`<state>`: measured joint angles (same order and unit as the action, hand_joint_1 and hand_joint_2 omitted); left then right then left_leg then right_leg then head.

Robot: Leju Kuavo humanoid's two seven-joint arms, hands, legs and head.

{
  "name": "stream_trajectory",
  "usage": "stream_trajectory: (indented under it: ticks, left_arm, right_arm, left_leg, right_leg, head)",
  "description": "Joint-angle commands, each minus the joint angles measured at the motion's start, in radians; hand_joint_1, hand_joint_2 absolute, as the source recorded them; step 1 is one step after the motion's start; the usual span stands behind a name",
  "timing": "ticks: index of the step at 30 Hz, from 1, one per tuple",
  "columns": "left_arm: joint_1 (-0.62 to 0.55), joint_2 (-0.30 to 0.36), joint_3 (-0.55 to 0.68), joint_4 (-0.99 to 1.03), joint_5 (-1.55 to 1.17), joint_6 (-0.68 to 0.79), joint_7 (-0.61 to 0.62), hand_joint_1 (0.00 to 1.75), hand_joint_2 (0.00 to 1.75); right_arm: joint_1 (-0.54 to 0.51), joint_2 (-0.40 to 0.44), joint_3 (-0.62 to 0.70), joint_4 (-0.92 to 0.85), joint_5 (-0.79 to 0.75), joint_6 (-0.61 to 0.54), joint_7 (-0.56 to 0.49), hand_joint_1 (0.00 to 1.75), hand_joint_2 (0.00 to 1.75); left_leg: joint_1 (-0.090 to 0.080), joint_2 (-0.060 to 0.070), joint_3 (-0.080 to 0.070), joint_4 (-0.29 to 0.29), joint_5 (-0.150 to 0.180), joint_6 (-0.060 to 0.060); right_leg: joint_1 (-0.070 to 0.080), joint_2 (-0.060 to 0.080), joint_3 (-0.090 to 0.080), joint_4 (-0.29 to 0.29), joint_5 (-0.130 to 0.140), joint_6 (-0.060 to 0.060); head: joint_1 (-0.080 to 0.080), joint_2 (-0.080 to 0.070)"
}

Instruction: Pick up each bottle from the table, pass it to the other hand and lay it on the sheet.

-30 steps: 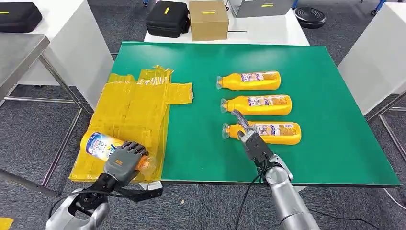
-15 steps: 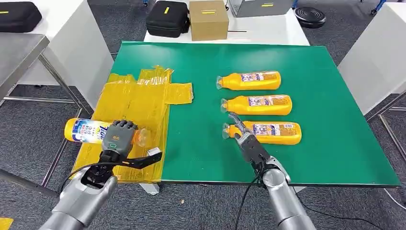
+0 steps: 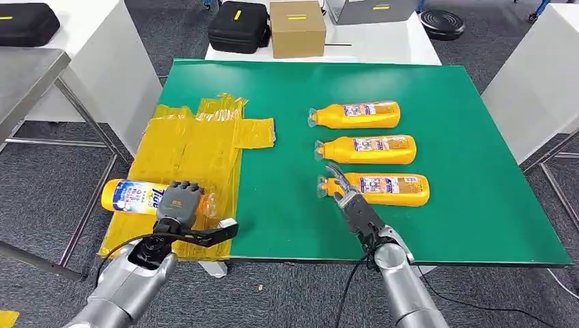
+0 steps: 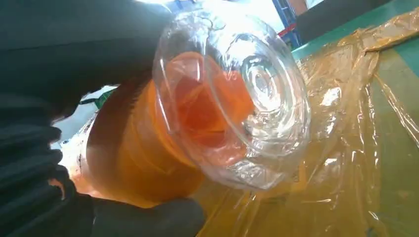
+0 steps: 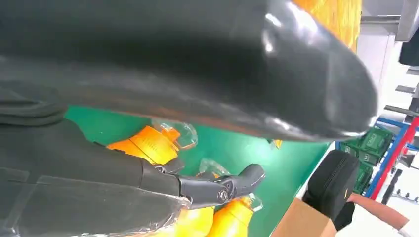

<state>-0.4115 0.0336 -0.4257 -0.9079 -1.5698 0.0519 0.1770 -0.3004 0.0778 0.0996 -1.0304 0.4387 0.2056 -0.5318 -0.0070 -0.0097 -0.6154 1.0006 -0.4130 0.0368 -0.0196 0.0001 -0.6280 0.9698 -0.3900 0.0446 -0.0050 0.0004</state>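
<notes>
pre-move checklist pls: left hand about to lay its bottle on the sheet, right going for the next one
1. Left hand grips the held bottle: ok.
2. Held bottle over the yellow sheet: ok, though its base overhangs the sheet's left edge.
3. Bottle resting on the sheet: cannot tell.
4. Clear cap still on: ok.
5. Right hand open at the neck of the nearest bottle: ok, nothing held.
6. Three bottles left on the green table: ok.
</notes>
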Motion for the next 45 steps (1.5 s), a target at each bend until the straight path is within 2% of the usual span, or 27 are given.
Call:
stream_trajectory:
  ticks: [1, 6, 11, 12, 13, 15, 16, 17, 18, 19, 45]
  left_arm:
    - [-0.025, 0.019, -0.056, 0.036, 0.000, -0.061, 0.009, 1.75, 1.75]
    - [-0.025, 0.019, -0.056, 0.036, 0.000, -0.061, 0.009, 1.75, 1.75]
    - [-0.025, 0.018, -0.052, 0.045, -0.001, -0.077, 0.003, 1.75, 1.75]
    - [-0.030, 0.011, -0.043, 0.063, -0.001, -0.085, -0.004, 1.75, 1.75]
    - [-0.032, 0.009, -0.045, 0.070, -0.001, -0.087, -0.008, 1.75, 1.75]
    - [-0.037, -0.004, -0.035, 0.109, 0.002, -0.087, -0.028, 1.75, 1.75]
    - [-0.036, -0.007, -0.031, 0.120, 0.004, -0.085, -0.032, 1.75, 1.75]
    - [-0.034, -0.009, -0.033, 0.121, 0.003, -0.085, -0.032, 1.08, 1.75]
    - [-0.039, -0.017, -0.026, 0.141, 0.006, -0.079, -0.036, 0.10, 1.75]
    - [-0.042, -0.018, -0.029, 0.146, 0.002, -0.072, -0.036, 0.00, 1.75]
    - [-0.057, -0.032, -0.016, 0.167, 0.004, -0.070, -0.063, 0.00, 1.75]
  right_arm:
    - [-0.013, 0.000, -0.029, 0.042, 0.003, -0.004, -0.006, 0.00, 0.00]
    - [-0.013, 0.000, -0.029, 0.042, 0.003, -0.004, -0.006, 0.00, 0.00]
    - [-0.015, -0.004, -0.027, 0.047, 0.003, -0.002, -0.010, 0.00, 0.00]
    - [-0.019, -0.006, -0.027, 0.058, 0.002, -0.002, -0.013, 0.00, 0.00]
    - [-0.021, -0.006, -0.027, 0.062, 0.001, -0.001, -0.014, 0.00, 0.00]
    - [-0.024, -0.008, -0.028, 0.071, -0.001, -0.004, -0.019, 0.00, 0.00]
    - [-0.023, -0.009, -0.028, 0.069, -0.001, -0.005, -0.020, 0.00, 0.00]
    - [-0.023, -0.010, -0.028, 0.069, -0.001, -0.005, -0.020, 0.00, 0.00]
    - [-0.018, -0.010, -0.030, 0.058, -0.001, -0.007, -0.020, 0.00, 0.00]
    - [-0.017, -0.011, -0.031, 0.056, -0.002, -0.006, -0.020, 0.00, 0.00]
    - [-0.010, -0.010, -0.037, 0.050, -0.010, -0.009, -0.018, 0.00, 0.00]
  left_leg:
    - [0.002, 0.001, 0.007, 0.000, -0.004, -0.003]
    - [0.001, 0.000, 0.003, -0.001, -0.001, -0.001]
    - [0.001, 0.001, 0.006, 0.000, -0.002, -0.002]
    - [0.002, 0.002, 0.009, 0.001, -0.004, -0.003]
    - [0.001, 0.001, 0.005, 0.000, -0.002, -0.002]
    - [0.002, 0.001, 0.008, 0.000, -0.004, -0.003]
    - [0.001, 0.001, 0.005, -0.001, -0.002, -0.002]
    - [0.002, 0.001, 0.008, 0.000, -0.003, -0.003]
    - [0.001, 0.001, 0.006, -0.001, -0.002, -0.002]
    - [0.002, 0.001, 0.008, -0.001, -0.003, -0.002]
    - [0.001, 0.001, 0.008, -0.001, -0.001, -0.002]
  right_leg:
    - [0.002, 0.000, 0.008, -0.001, -0.003, -0.003]
    - [0.001, 0.000, 0.003, -0.001, -0.001, -0.001]
    - [0.002, 0.001, 0.006, 0.000, -0.002, -0.002]
    - [0.003, 0.001, 0.009, 0.000, -0.003, -0.003]
    - [0.001, 0.000, 0.005, -0.001, -0.001, -0.002]
    - [0.002, 0.001, 0.009, -0.001, -0.003, -0.003]
    - [0.001, 0.000, 0.006, -0.001, -0.001, -0.002]
    - [0.002, 0.001, 0.009, -0.001, -0.002, -0.003]
    - [0.001, 0.000, 0.006, -0.001, -0.001, -0.002]
    - [0.002, 0.000, 0.008, -0.001, -0.002, -0.002]
    - [0.001, 0.000, 0.008, -0.001, 0.000, -0.003]
  head:
    - [0.000, 0.000]
    - [0.000, 0.000]
    - [0.000, 0.000]
    - [0.000, 0.000]
    - [0.000, 0.000]
    - [0.000, 0.000]
    - [0.000, 0.000]
    - [0.000, 0.000]
    - [0.000, 0.000]
    - [0.000, 0.000]
    - [0.000, 0.000]
